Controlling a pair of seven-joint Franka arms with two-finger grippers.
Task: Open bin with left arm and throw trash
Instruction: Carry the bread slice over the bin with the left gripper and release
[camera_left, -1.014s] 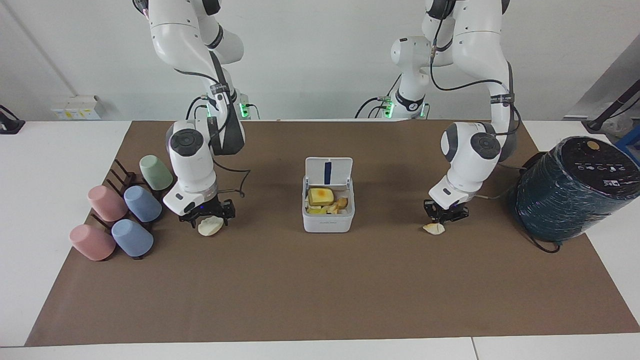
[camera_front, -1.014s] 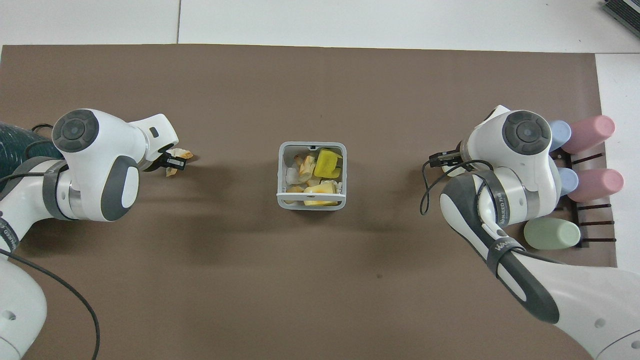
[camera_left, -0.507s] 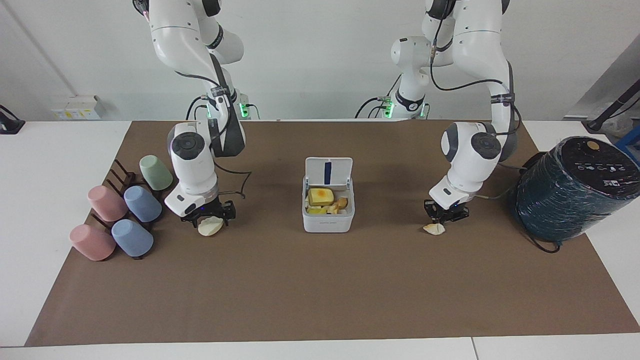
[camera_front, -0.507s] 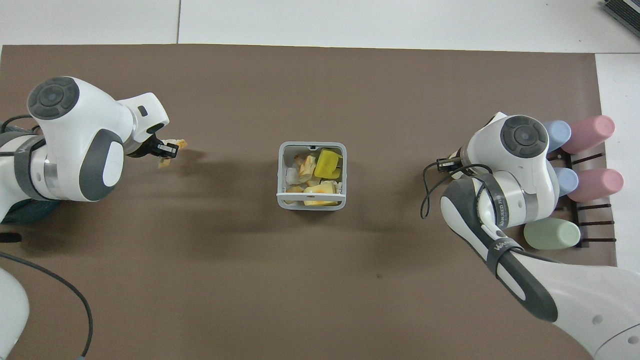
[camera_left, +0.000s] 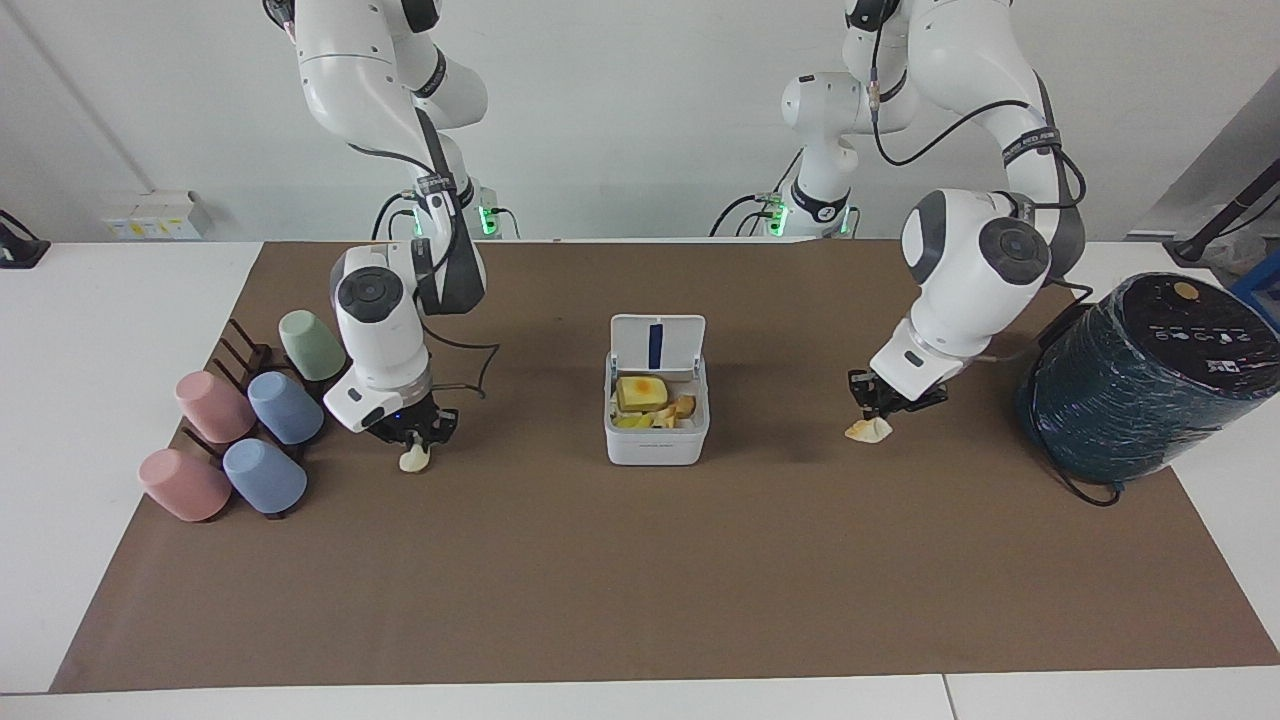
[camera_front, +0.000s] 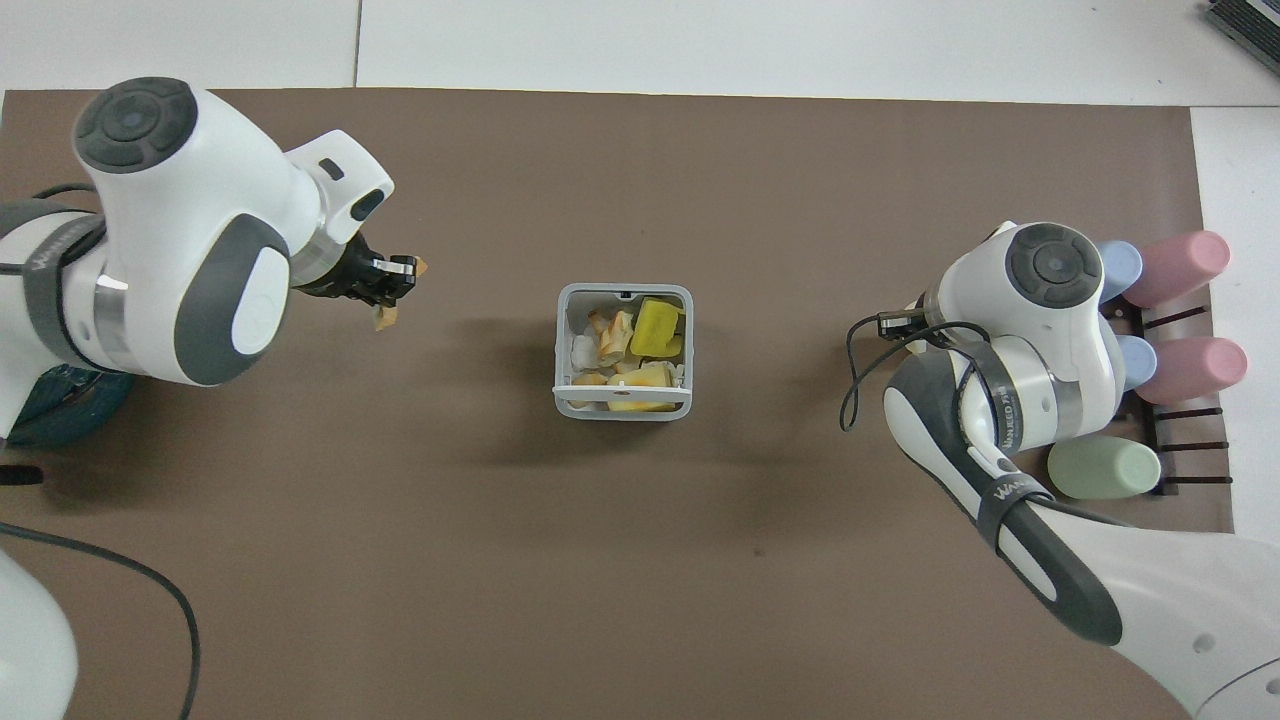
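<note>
Bin (camera_left: 655, 440): a small white square box with a grey rim, stood at the middle of the brown mat (camera_left: 640, 580). Its hinged lid (camera_left: 657, 345) was open and stood upright on the side nearer the robots. Inside lay several yellow and orange food pieces (camera_front: 640, 345).

Left gripper (camera_left: 890, 398): hung over the mat between the bin and the dark-teal wrapped cylinder (camera_left: 1140, 380), toward the left arm's end of the table. Its fingers were closed on a pale cream wedge (camera_left: 868, 430), which hung just below them, lifted clear of the mat. In the overhead view the same gripper (camera_front: 385, 285) showed the scrap as small tan bits at its tips.

Right gripper (camera_left: 415, 430): hung low over the mat beside the cup rack (camera_left: 245, 360), toward the right arm's end of the table. Its fingers were pinched on a pale cream lump (camera_left: 412, 459) that hung beneath them; whether the lump touched the mat could not be told. In the overhead view this gripper was mostly hidden under the arm's wrist.

Cups: two pink (camera_left: 205, 405), two blue (camera_left: 285, 407) and one green (camera_left: 310, 345), lying on the dark rack.

Cylinder: stood at the mat's edge at the left arm's end, well apart from the bin.
</note>
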